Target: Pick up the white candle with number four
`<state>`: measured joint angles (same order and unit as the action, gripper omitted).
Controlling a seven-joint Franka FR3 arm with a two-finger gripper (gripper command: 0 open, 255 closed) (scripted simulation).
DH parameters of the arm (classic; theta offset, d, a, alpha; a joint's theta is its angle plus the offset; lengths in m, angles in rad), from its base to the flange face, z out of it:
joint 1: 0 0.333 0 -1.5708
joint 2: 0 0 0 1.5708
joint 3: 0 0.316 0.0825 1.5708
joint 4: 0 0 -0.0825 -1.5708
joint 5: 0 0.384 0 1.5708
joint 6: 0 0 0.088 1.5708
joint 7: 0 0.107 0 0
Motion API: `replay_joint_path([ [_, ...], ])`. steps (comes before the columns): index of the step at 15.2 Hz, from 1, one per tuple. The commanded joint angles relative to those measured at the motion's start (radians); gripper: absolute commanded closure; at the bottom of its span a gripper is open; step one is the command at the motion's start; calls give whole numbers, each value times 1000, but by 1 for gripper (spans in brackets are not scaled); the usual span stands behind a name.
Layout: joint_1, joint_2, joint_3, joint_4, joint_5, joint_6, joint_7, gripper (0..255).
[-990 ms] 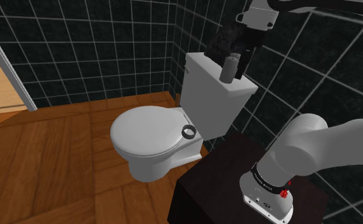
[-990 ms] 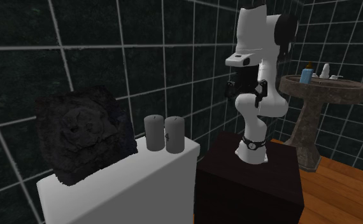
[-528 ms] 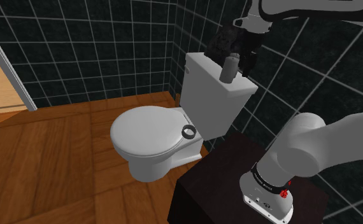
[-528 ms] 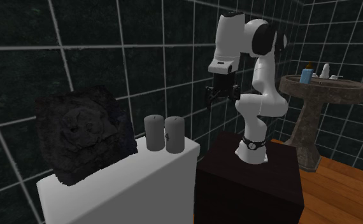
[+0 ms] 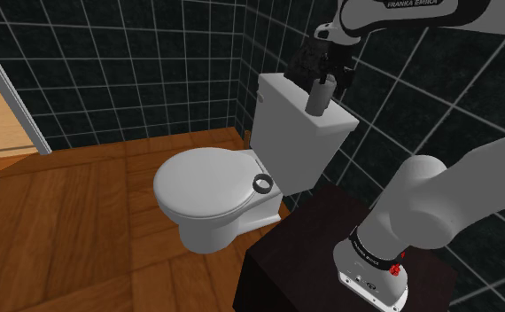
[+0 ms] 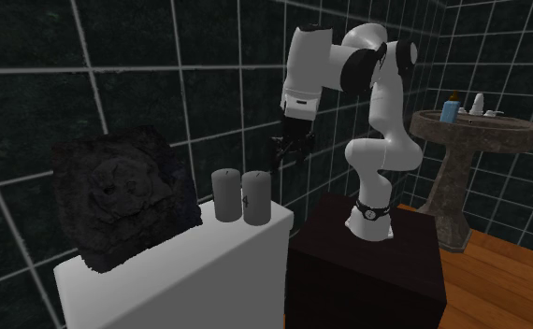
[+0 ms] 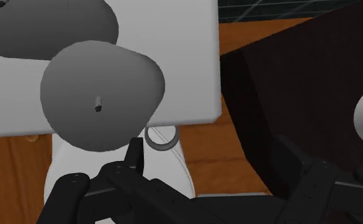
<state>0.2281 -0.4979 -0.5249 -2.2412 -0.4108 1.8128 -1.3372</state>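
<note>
My fingers (image 7: 134,159) are apart and empty above the tank (image 7: 186,63). The numbered candle (image 7: 100,95) stands just beside the other candle (image 7: 46,25) there. If I descend off-centre, I could knock one off.

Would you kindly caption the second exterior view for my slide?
Black gripper hangs near the numbered grey candle atop a white toilet tank.

The arm (image 6: 383,140) is showing white links with dark joints, light FRANKA EMIKA lettering (image 5: 416,4), a red dot (image 5: 394,269) at its base and an all-black gripper (image 6: 288,153)
</note>
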Motion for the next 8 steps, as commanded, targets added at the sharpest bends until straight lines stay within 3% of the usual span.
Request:
replay_joint_path([
  [1, 34, 64, -48, 48, -11, 46, -133, 0],
  [4, 84, 161, -111, 113, -3, 118, -312, 0],
  [8, 80, 170, -121, 67, -8, 172, -303, 0],
])
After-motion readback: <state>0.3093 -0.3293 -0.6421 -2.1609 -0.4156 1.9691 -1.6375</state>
